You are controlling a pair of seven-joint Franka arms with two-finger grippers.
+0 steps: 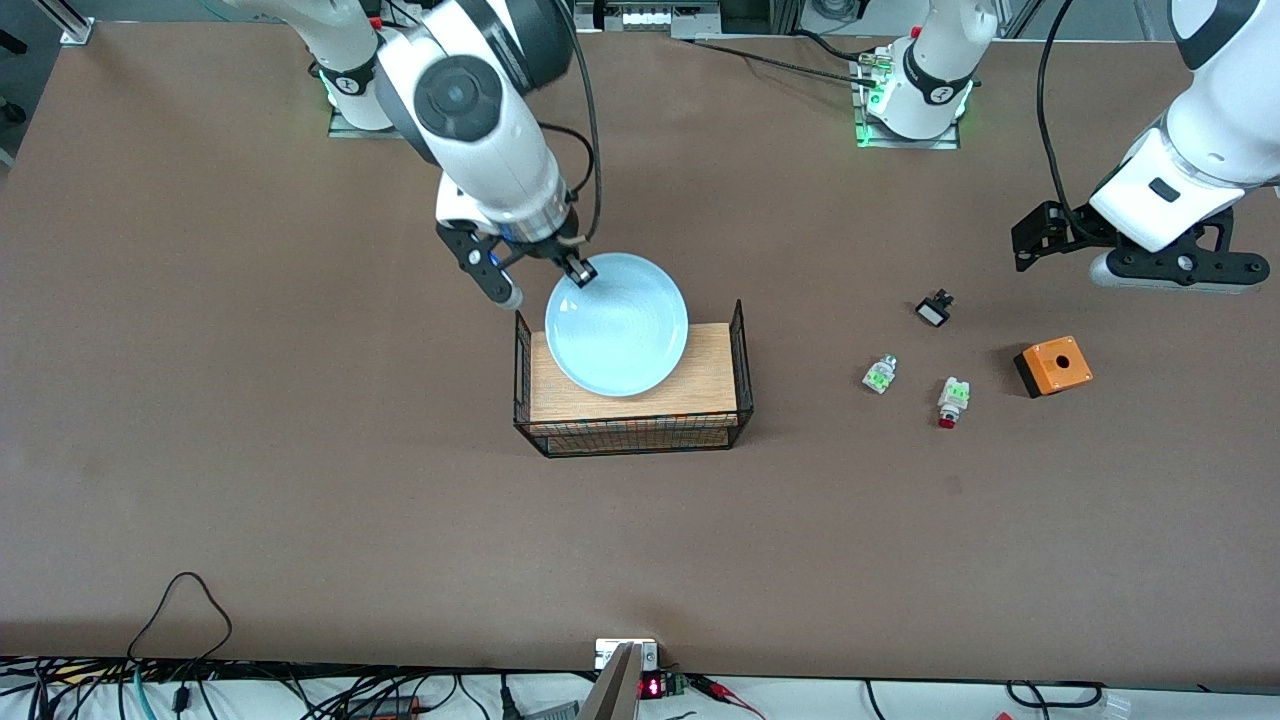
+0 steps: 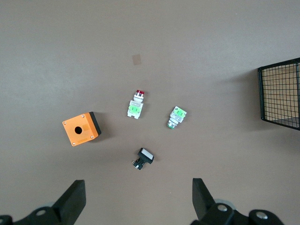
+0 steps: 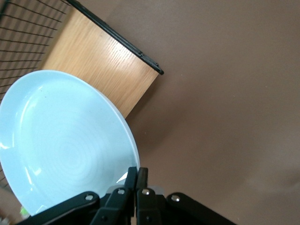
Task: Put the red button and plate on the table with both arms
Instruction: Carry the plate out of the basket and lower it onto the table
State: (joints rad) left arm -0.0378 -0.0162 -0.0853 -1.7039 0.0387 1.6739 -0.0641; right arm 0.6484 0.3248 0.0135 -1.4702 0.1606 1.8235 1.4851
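Observation:
The pale blue plate [image 1: 617, 324] is held over the wooden board of the wire-mesh rack [image 1: 733, 360]. My right gripper [image 1: 580, 272] is shut on the plate's rim at the edge toward the robots; the right wrist view shows the plate [image 3: 65, 145] pinched between the fingers [image 3: 132, 178]. The red button [image 1: 952, 401] lies on the brown table [image 1: 300, 450] toward the left arm's end, also in the left wrist view [image 2: 135, 105]. My left gripper [image 1: 1165, 265] is open and empty, up in the air over the table near the small parts.
A white-green piece without red [image 1: 879, 374], a small black-and-white piece [image 1: 934, 308] and an orange box with a hole [image 1: 1053, 366] lie around the red button. Cables run along the table's edge nearest the front camera.

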